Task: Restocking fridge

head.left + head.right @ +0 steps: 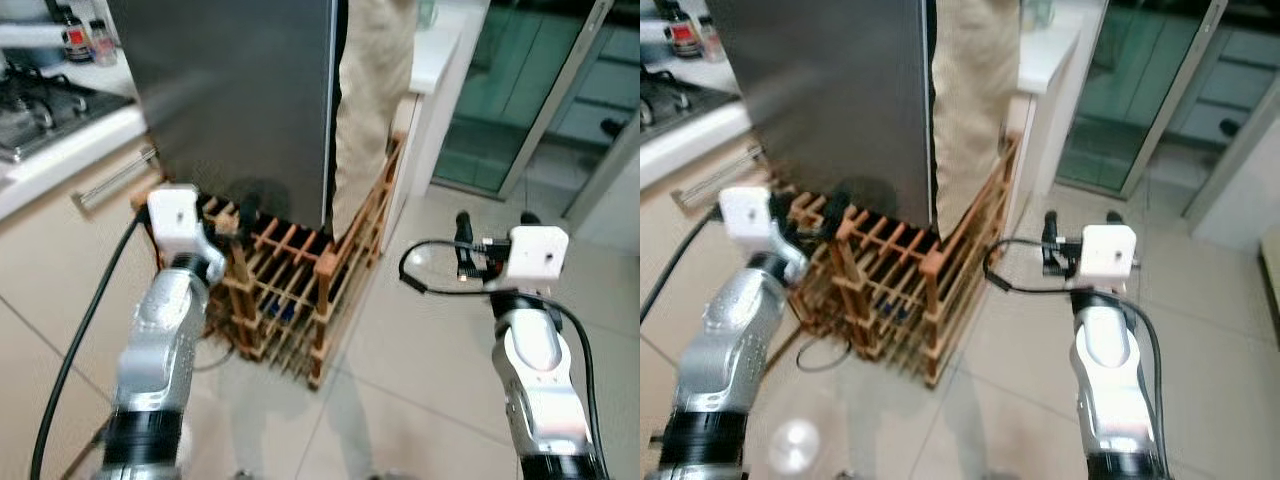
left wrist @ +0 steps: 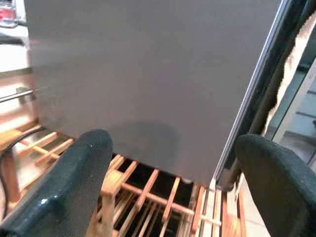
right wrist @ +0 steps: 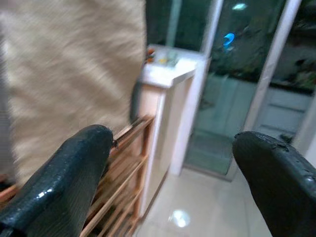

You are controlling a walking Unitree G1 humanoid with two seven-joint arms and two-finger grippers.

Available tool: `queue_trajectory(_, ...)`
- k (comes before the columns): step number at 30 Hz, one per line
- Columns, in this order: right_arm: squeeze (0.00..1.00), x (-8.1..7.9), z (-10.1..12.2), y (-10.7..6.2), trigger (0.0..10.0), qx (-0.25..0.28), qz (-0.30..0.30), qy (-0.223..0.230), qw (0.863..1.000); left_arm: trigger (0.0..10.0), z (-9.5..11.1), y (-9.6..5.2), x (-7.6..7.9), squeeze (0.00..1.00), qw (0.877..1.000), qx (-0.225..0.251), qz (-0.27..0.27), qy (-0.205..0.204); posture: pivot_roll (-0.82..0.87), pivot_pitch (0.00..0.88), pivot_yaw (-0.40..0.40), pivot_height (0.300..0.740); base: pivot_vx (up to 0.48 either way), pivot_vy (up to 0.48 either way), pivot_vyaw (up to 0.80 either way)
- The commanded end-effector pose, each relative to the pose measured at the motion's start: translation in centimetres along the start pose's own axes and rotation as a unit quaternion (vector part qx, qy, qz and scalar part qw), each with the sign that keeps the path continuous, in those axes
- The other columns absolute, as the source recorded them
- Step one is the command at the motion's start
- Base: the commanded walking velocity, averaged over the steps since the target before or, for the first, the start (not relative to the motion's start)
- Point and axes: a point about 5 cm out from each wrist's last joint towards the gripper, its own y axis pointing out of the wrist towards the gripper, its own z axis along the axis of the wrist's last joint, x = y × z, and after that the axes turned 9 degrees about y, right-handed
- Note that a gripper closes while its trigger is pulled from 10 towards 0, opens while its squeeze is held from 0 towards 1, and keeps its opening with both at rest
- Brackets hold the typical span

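You have the grey fridge door [image 1: 240,100] filling the upper middle of the head view, with its edge running down just left of a beige cloth hanging on the fridge's side. A wooden slatted rack [image 1: 300,285] stands on the tiled floor [image 1: 420,380] beneath and in front of the door, in the centre of the frame.

Your left gripper [image 2: 168,182] is raised at the left centre, close up to the lower part of the door and above the rack's left end. Its jaws stand wide apart and hold nothing; one black finger [image 2: 64,187] sits low on each side of the wrist view.

Your right gripper [image 3: 170,182] hangs at the right centre over bare floor, well apart from the rack. Its jaws are also spread wide and empty, pointing past the cloth towards a white table [image 3: 168,69] and a glass sliding door [image 1: 510,90].

A hob [image 1: 40,110] lies in the upper left corner.
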Motion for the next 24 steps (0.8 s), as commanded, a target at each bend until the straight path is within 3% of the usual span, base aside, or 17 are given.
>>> queue_trajectory(1,0.00,0.2,-0.6,0.2,10.0,-0.018,-0.002,0.003,1.000,10.0,2.7,1.1,1.8,0.00,0.998,0.047,-0.023,0.020,-0.08,0.000,0.004,0.740,0.319,-0.352,0.00)
queue_trajectory(6,0.00,-0.1,-0.2,0.8,10.0,-0.015,-0.002,0.005,1.000,10.0,4.9,2.0,3.1,0.00,0.995,0.082,-0.035,0.033,-0.10,0.000,0.016,0.740,0.348,-0.326,0.00)
queue_trajectory(15,0.00,-0.1,-0.4,1.2,10.0,-0.015,-0.006,0.003,1.000,10.0,6.6,2.4,4.0,0.00,0.992,0.113,-0.048,0.028,-0.12,0.000,0.021,0.740,0.366,-0.306,0.00)
queue_trajectory(24,0.00,-0.3,-0.7,1.1,10.0,-0.021,0.001,-0.001,1.000,10.0,7.4,4.9,3.9,0.00,0.995,0.093,0.002,0.027,-0.13,0.000,0.023,0.740,0.447,-0.031,0.00)
